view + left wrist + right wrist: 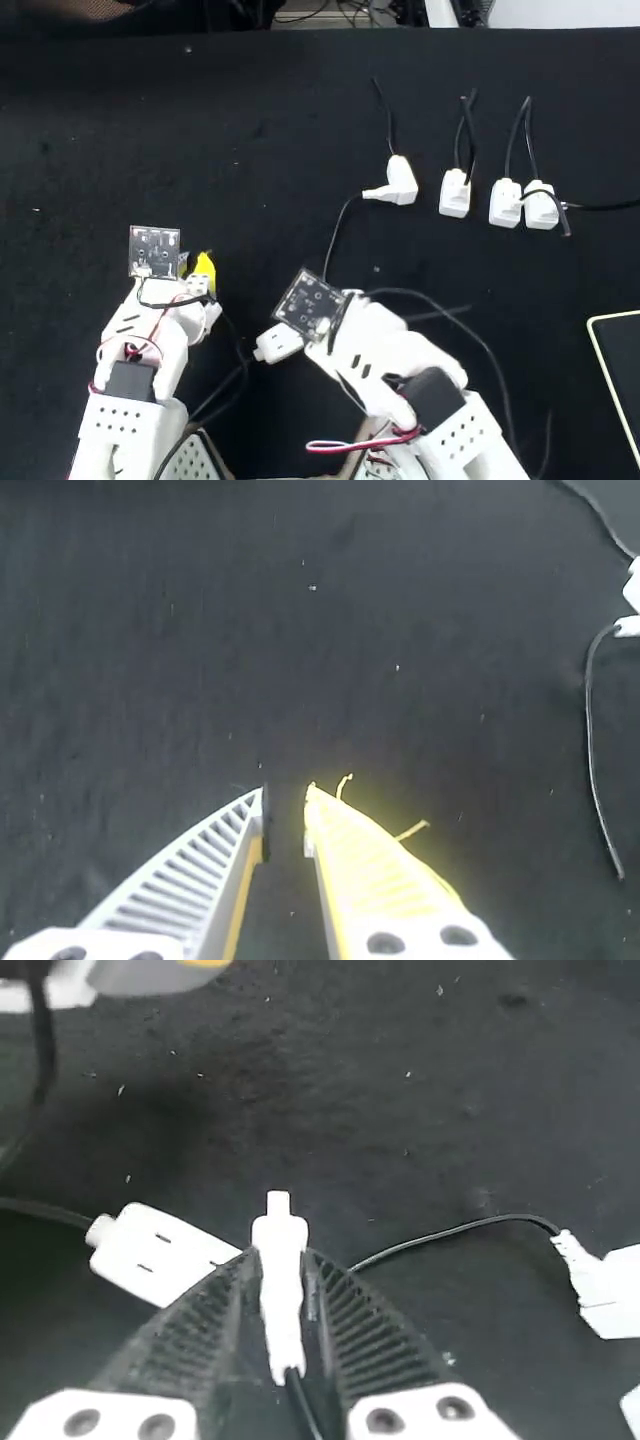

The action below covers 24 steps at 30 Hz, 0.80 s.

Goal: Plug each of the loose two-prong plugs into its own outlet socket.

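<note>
Clamping the two-prong plug between closed fingers, the right gripper holds it over the black table. The outlet socket lies just beside it, its slots seemingly not in line with the plug. A push could miss the slots or shove the unpinned socket away. The left gripper sits empty, fingers slightly apart.

Soft even light covers the black table, white plugs glare brightly, and shadows are faint.
</note>
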Motion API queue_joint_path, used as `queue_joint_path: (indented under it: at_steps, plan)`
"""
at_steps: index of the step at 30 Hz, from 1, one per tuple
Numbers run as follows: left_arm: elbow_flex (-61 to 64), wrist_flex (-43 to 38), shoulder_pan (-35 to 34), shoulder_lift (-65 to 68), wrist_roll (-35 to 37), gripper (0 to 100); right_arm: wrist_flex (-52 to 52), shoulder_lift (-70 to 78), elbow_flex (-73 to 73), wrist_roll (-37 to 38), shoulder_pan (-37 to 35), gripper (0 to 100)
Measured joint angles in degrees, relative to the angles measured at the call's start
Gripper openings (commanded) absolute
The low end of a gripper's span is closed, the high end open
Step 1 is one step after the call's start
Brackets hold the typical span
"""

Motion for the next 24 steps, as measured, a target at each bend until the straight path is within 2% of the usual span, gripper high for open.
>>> queue_joint_path:
  at_steps: [2, 7, 10, 16, 20, 24]
  plan:
    - [0.70, 0.88, -0.62, 0.00, -0.26, 8, 1.58, 0.00, -0.79, 1.49, 0.35, 1.1]
    - [2.02, 1.32, -0.79, 0.00, -7.03, 8, 2.20, 0.18, -1.14, 2.64, 0.35, 1.1]
    - [2.29, 3.34, -1.05, 0.00, -8.62, 8, 2.29, 2.90, -3.96, 2.73, 0.35, 1.1]
    - [2.29, 4.48, -0.97, 0.00, -8.79, 8, 5.10, 21.27, -16.26, 1.23, 0.35, 1.1]
    - [2.29, 4.48, -0.97, 0.00, -9.05, 8, 14.68, 36.57, -29.36, -2.99, 0.35, 1.1]
    - [2.29, 4.48, -0.97, 0.00, -9.05, 8, 23.91, 51.43, -41.58, -3.96, 0.35, 1.1]
